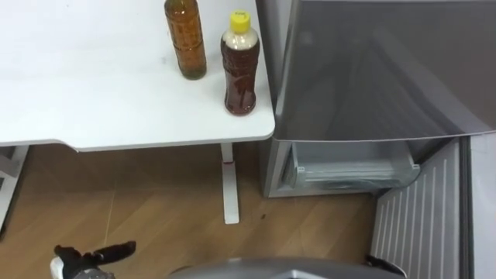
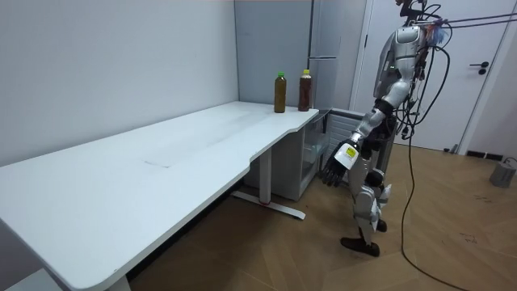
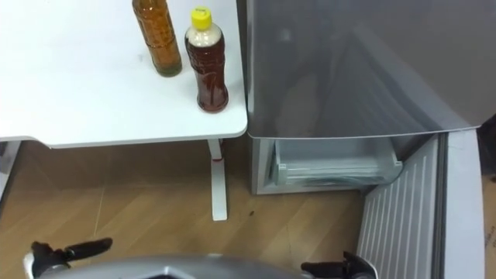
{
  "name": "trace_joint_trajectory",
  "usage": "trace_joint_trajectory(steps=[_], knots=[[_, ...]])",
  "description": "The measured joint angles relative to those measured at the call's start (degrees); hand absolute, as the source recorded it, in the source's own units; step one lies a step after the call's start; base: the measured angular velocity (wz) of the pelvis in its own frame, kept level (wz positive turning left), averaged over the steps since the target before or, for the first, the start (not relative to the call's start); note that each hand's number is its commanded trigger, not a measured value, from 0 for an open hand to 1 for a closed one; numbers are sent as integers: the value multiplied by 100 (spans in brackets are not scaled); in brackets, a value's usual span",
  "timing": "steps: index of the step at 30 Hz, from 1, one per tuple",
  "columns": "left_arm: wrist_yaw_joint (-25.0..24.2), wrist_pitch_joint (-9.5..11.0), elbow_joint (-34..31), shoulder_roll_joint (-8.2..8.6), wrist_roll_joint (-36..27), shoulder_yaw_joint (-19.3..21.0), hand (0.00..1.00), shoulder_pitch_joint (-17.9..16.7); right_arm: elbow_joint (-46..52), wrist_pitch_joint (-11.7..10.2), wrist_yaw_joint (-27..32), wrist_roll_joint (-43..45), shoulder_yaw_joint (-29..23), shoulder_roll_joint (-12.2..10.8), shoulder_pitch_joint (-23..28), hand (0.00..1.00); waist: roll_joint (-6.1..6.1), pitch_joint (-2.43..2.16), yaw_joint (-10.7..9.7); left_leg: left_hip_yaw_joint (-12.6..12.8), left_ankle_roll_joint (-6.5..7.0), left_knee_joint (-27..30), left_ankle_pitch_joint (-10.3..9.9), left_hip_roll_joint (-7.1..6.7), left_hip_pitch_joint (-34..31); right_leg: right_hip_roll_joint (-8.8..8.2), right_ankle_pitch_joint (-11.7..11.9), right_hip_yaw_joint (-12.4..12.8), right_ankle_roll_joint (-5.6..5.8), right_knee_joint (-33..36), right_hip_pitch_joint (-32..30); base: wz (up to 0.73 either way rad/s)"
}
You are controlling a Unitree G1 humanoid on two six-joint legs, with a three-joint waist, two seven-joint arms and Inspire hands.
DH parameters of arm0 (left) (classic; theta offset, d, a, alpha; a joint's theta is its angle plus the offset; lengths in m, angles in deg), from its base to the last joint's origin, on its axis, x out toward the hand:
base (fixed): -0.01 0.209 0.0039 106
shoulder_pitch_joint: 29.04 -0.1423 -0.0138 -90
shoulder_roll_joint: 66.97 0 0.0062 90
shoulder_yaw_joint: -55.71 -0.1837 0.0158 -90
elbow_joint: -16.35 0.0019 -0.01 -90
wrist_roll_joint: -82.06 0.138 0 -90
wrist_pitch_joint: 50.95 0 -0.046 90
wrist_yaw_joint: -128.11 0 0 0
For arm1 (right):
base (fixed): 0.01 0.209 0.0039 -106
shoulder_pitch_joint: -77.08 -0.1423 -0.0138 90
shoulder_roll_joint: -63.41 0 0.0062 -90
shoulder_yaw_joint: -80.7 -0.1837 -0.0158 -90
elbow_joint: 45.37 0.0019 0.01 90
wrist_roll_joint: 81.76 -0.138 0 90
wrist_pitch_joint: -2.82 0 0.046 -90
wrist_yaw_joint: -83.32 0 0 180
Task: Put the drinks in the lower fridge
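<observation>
Two drinks are being left standing upright on the white worktop (image 1: 93, 93), at its corner just beside the fridge (image 1: 380, 70). A yellow-capped bottle (image 1: 239, 66) of dark tea is nearest the edge. An amber bottle (image 1: 186, 39) is to its left and a little farther back, not touching it. Neither is being touched. The left robot hand (image 1: 97, 254) is being held low over the floor (image 1: 155, 209), spread and empty. The right robot hand (image 3: 341, 268) is being glimpsed at the lower edge, and it is spread. The lower fridge compartment (image 1: 349, 167) is being kept open, its door (image 1: 422, 225) swung wide. Both bottles are being judged full, hence fairly heavy. Their walls look stiff but smooth, so some slipping is being expected, and such tall, narrow bottles are likely to be tipped easily. A wrap around the mid-body, below the shoulder, is being advised, the yellow-capped bottle first.
</observation>
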Motion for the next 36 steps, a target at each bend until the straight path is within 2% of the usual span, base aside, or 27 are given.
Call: trace_joint_trajectory(steps=[2, 4, 6, 12, 16, 19, 21, 26, 36], knots=[[251, 37, -490, 28, -149, -12, 0, -25, 31, -26, -1, 0, 10, 0, 49, 0, -5, -12, -3, -38, 0, -2, 0, 0, 7, 3, 0, -7, 0, 5, 15, 2], [474, 216, -943, 18, -144, -36, 0, -1, 39, -48, -1, 9, 8, 13, 78, 0, -33, -14, -5, -56, 0, -1, 0, 1, -10, 6, 0, -8, 0, 11, 5, 2], [717, 564, -1237, 6, -116, -48, 0, 85, 36, -122, 7, 115, 5, 32, 94, 0, -35, -14, -18, -58, 0, -8, 0, 1, -27, 6, 2, -2, -2, 20, 10, 0], [1163, 849, -2191, -9, -52, -177, 0, 129, 11, -213, 55, 376, 11, 33, 155, 0, -28, -11, -8, -134, 0, 2, 0, 1, -30, 10, 2, -48, -3, 99, -34, 3], [1267, 888, -2829, -38, -56, -313, 0, 120, -31, -210, 77, 399, 9, 60, 165, 0, 17, -5, -8, -136, 0, 7, 0, 2, -51, 12, 2, -57, -3, 96, -52, 0], [1346, 901, -3701, -36, 72, -325, 0, 121, -82, -206, 77, 514, 8, 62, 172, 0, 32, 8, -32, -134, -1, 14, 3, 4, -80, 15, 2, -59, -3, 95, -80, 0], [1341, 1077, -4156, -70, 394, -335, 0, 155, -184, -209, 57, 631, 6, 66, 156, 0, 43, 20, -44, -133, 0, -7, 4, 1, -52, 14, 2, -42, -3, 96, -67, -2], [1244, 1127, -4794, -98, 930, -444, 0, 194, -225, -205, -53, 731, 6, 74, 127, 0, 82, 25, -66, -137, 0, -38, 4, -2, -58, 18, -16, -6, -17, 78, -96, -3], [771, 1126, -5861, -120, 959, -465, 0, 325, -281, -195, -90, 1055, 2, 81, 66, 0, 75, 46, -210, -198, -2, 19, 7, -14, -38, 16, -23, -1, -15, 80, -86, 1]])
